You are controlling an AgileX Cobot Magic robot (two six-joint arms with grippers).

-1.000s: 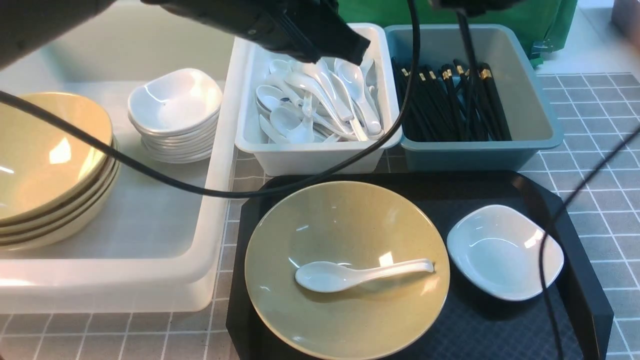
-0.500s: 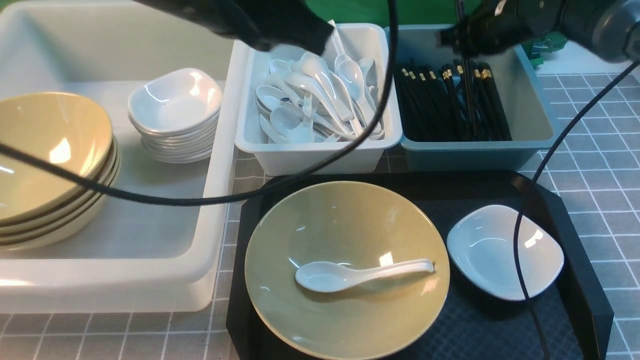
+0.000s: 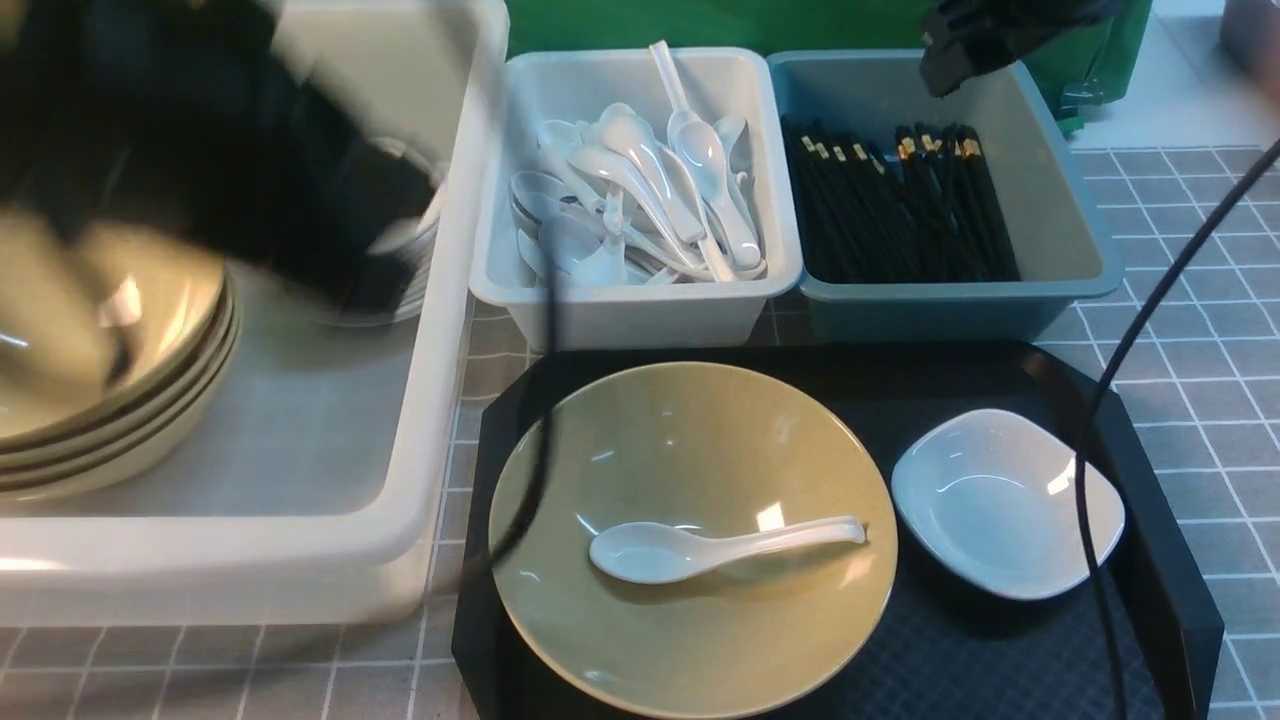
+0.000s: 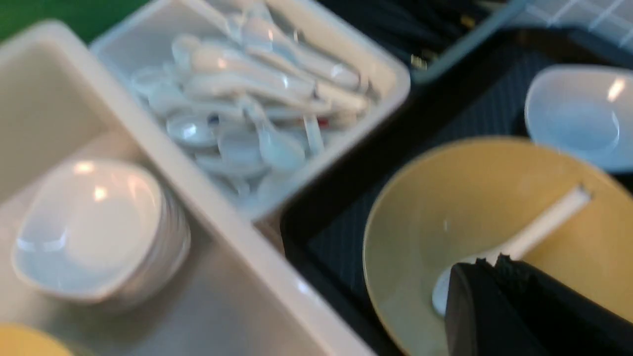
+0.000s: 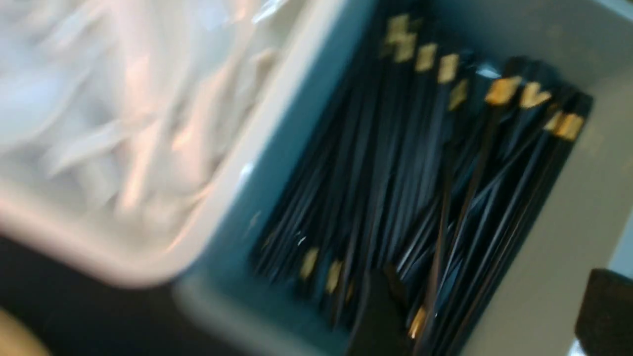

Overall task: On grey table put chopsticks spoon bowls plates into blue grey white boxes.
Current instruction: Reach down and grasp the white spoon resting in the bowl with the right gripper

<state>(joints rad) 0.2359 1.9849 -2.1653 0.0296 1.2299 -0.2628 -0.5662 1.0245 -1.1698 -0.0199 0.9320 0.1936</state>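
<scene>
Green backdrop (image 3: 700,20) at the far edge, grid-lined grey worktop (image 3: 1200,300) in front of it, black textured tray (image 3: 1000,660) nearest us. On the tray sits a wide glossy olive-yellow bowl (image 3: 700,430). A glossy white ceramic soup spoon (image 3: 700,548) lies inside it, handle pointing right, and a small white rounded-square plate (image 3: 1005,500) is just beside it on the right.

Far right, the right gripper (image 5: 489,316) hangs spread, nothing in it, over the dull blue-grey plastic box (image 3: 950,315) where the black gold-banded chopsticks (image 3: 900,210) lie.

The left arm is a blur over the large milky-white box (image 3: 440,400). The left gripper (image 4: 487,264) is pressed together and empty, and its wrist view looks onto the spoon.

That spoon looks like the next pick. Spread the jaws before descending, pinch the handle across its width and lift clear of the bowl's rim. Release low into the pale white plastic box (image 3: 620,310) among the other spoons.
</scene>
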